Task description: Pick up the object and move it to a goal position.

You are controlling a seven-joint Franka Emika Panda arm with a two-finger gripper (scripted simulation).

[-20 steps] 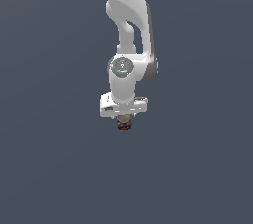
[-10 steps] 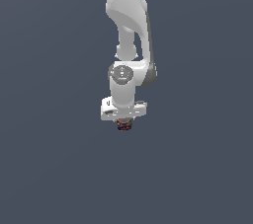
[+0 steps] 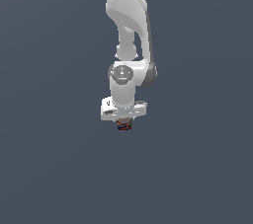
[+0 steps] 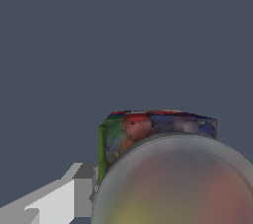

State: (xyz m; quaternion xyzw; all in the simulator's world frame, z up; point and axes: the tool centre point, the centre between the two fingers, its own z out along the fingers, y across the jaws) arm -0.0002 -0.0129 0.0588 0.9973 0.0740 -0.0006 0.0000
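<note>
The object, a small short can [image 3: 124, 125] with a dark blue and red label, sits between the fingers of my white gripper [image 3: 124, 124] under the arm's wrist in the exterior view. The gripper is shut on it and it still stands on the grey floor. In the wrist view the can [image 4: 163, 168] fills much of the picture, its greyish round top close to the camera and its red, green and blue label behind. One white finger [image 4: 74, 196] shows against its side. The other finger is hidden.
A plain dark grey floor [image 3: 49, 168] lies all around. No other object shows in either view.
The arm has moved slightly lower in the exterior view, with the can still on the floor.
</note>
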